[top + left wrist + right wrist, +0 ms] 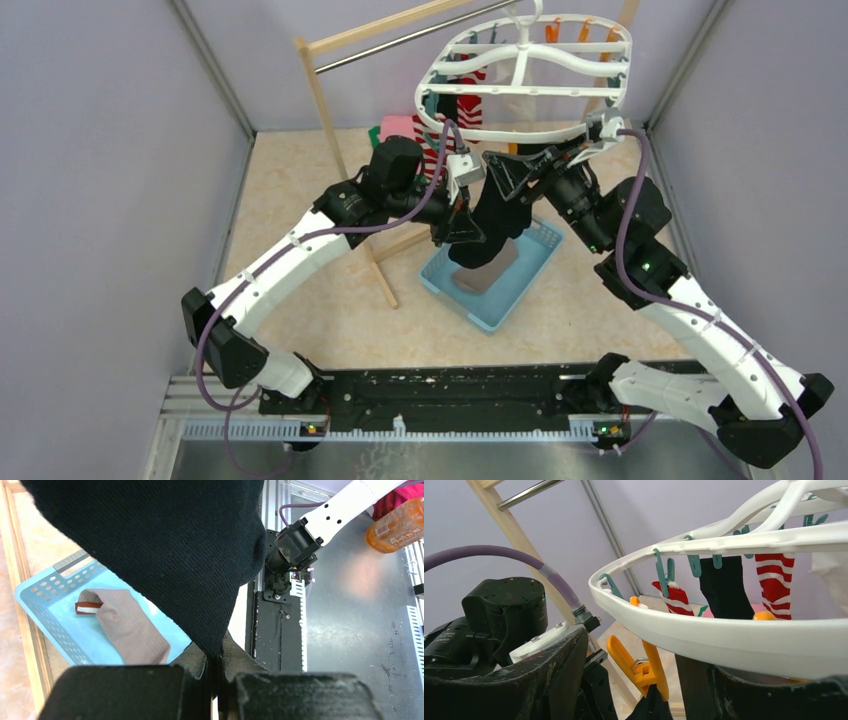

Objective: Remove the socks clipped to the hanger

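Observation:
The white oval hanger [530,75] hangs at the back right. A black sock [497,222] hangs from its near rim over a blue basket. My left gripper [462,228] is shut on that sock's lower end; the left wrist view shows the jaws [216,661] pinching the sock's [165,545] tip. My right gripper [512,176] is up at the rim. In the right wrist view it [634,680] is open, its fingers [549,680] either side of an orange clip [646,662] that grips the sock's top [651,709]. Striped socks [775,580] and another black sock [724,585] hang from teal clips [665,571].
The blue basket [530,262] under the sock holds a grey sock [130,625] with a striped cuff. The wooden rack [328,110] with its metal bar stands behind my left arm. Pink cloth [397,127] lies at the back. An orange bottle [397,525] lies beyond the table's front rail.

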Tool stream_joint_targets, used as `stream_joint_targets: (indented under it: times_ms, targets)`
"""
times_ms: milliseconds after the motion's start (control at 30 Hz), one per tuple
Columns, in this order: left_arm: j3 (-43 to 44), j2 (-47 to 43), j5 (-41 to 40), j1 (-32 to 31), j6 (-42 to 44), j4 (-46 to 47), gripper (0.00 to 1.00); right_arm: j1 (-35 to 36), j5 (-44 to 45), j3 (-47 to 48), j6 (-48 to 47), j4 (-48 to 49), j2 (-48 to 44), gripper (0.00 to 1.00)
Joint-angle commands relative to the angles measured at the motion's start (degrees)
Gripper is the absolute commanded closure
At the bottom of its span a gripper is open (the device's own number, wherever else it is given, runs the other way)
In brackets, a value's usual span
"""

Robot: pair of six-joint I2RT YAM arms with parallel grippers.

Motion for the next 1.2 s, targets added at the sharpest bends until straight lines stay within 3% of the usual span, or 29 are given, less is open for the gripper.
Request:
stream_joint_targets:
  times_ms: [0, 467, 733, 900, 967, 1033, 1067, 1133, 1167]
  targets:
    - [1.50, -1.01, 0.61, -0.46, 0.34, 1.87, 1.00, -0.49, 0.25, 4.43, -2.10, 0.47, 1.67, 0.39]
    - [0.04, -0.77, -2.79, -0.97, 1.07, 1.87, 1.00, -0.48, 2.47, 4.43, -2.85, 0.31, 0.03, 0.86]
    - [-2.45, 1.37, -6.64, -1.16, 5.97, 1.97, 1.00, -0.64, 5.25, 3.16, -3.05, -1.58, -1.32, 0.99]
    - [-1.24, 2.97, -7.27, -1.32, 6.23, 2.66, 0.99, -1.30, 5.63, 2.98, -2.86, -2.65, -1.76, 1.00]
    - [-0.90, 3.98, -8.49, -1.95, 6.69, 2.55, 0.77, -1.45, 6.68, 3.00, -2.85, -3.25, -1.97, 1.00]
    - [-0.71, 5.26, -10.15, -2.83, 8.34, 1.65, 0.60, -1.73, 7.62, 2.88, -2.84, -3.71, -2.43, 1.00]
    - [-0.32, 5.78, -10.66, -3.01, 9.13, 0.85, 0.47, -1.83, 8.10, 2.90, -2.77, -4.04, -2.63, 1.00]
    - [0.57, 6.48, -11.02, -3.02, 11.33, -1.64, 0.05, -2.05, 8.95, 2.90, -2.89, -4.66, -3.13, 1.00]
    - [0.97, 6.55, -11.66, -3.01, 13.83, -3.18, 0.02, -2.08, 9.40, 2.94, -3.02, -4.99, -3.33, 1.00]
